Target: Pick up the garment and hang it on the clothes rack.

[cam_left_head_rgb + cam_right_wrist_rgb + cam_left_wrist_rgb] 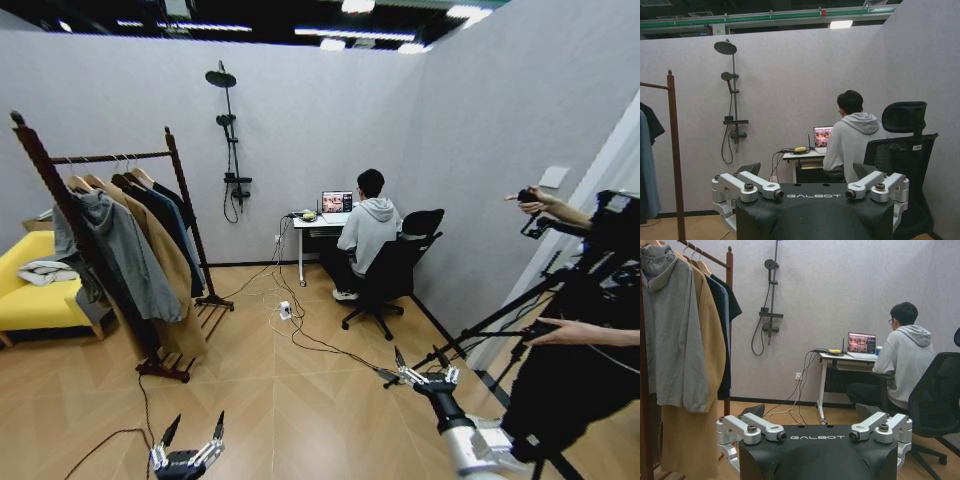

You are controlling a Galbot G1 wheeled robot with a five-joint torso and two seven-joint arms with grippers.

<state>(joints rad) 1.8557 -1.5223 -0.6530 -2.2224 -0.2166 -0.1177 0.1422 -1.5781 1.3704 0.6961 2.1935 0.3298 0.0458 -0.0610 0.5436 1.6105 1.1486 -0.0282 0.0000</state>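
Note:
The clothes rack [110, 157] stands at the left, dark reddish-brown with two posts and one bar. Several garments hang on it. The black garment [172, 200] hangs on a wooden hanger at the bar's far end, past a grey hooded jacket [125, 250] and a tan coat [170, 265]. The left wrist view shows the black garment [733, 302] beside the far post [729, 270]. My left gripper [196, 425] is well above the floor, open and empty. My right gripper [418, 358] is held at the right, open and empty, well away from the rack.
A yellow sofa [30, 290] sits behind the rack. Cables and a power strip [285, 310] trail across the wooden floor. A person sits in an office chair [395, 275] at a small desk [320, 220]. Tripod gear [520, 310] and another person crowd the right edge.

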